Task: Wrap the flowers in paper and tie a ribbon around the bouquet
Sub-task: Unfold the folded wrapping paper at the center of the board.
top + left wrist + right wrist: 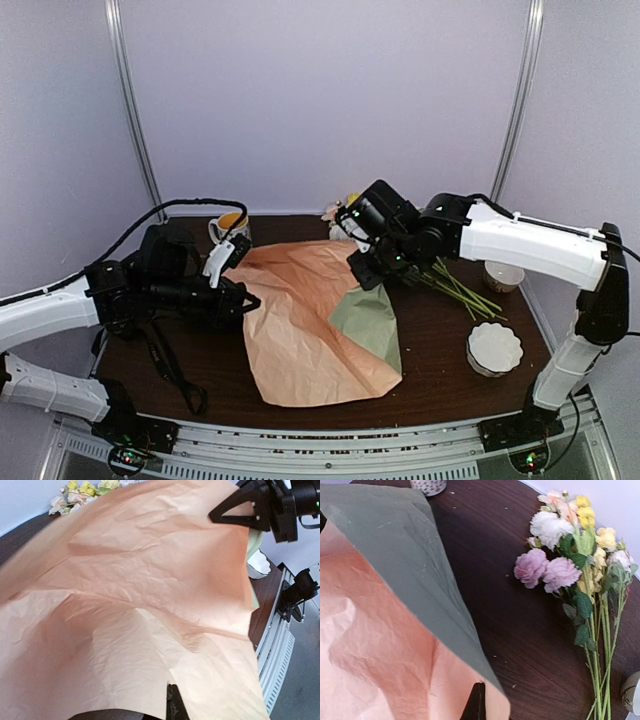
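Dark wooden surface, pale walls behind: we see the paper spread peach side up, one corner turned to show green. Our left gripper is pinched together on its left edge, and our right gripper is clamped on its far right edge. The flowers lie bare on the wood just beside the sheet. By our reckoning the wrapping has barely begun; the ribbon lies untied near the left arm.

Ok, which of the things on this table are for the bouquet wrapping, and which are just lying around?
For the job:
paper
flowers
black strip, front left (possibly the ribbon)

Lying about:
mug
fluted white dish
small cup
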Available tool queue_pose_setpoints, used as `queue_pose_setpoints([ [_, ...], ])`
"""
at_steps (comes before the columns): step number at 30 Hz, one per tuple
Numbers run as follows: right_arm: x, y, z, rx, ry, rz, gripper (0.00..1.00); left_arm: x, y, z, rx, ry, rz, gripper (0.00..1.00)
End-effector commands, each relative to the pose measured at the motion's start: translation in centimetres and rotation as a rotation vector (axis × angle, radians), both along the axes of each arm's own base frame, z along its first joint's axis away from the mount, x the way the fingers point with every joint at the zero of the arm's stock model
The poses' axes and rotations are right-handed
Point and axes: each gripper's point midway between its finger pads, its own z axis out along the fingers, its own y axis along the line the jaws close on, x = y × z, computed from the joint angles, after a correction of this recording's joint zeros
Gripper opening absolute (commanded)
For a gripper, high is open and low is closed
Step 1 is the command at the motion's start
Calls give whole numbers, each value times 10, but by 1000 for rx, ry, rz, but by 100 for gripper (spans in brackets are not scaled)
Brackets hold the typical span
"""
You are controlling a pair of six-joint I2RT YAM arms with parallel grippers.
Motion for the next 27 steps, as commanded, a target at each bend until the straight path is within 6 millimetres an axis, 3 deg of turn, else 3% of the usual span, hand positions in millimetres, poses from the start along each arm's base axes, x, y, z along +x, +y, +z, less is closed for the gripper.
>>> queue_pose_setpoints([
  [1,4,-42,52,155,-24,-47,0,7,20,23,57,-93,61,0],
  [5,-2,-85,102,322,-78,-90,0,8,32,57,66,-151,80,0],
  [7,-6,-103,114,395,-93,-117,0,7,35,71,56,-174,82,0],
  [10,-14,-114,106,464,-75,-140,0,6,40,73,55,-168,90,0],
  [14,-28,-100,54,497,74,-116,0,6,45,36,70,-47,132,0],
  [21,-32,-102,-29,470,249,-195,0,-9,57,-59,141,263,192,0],
  [23,-32,-110,-54,412,296,-230,0,-17,61,-74,151,312,199,0],
  [27,-26,-122,-78,366,310,-272,0,-34,66,-95,156,395,194,0],
])
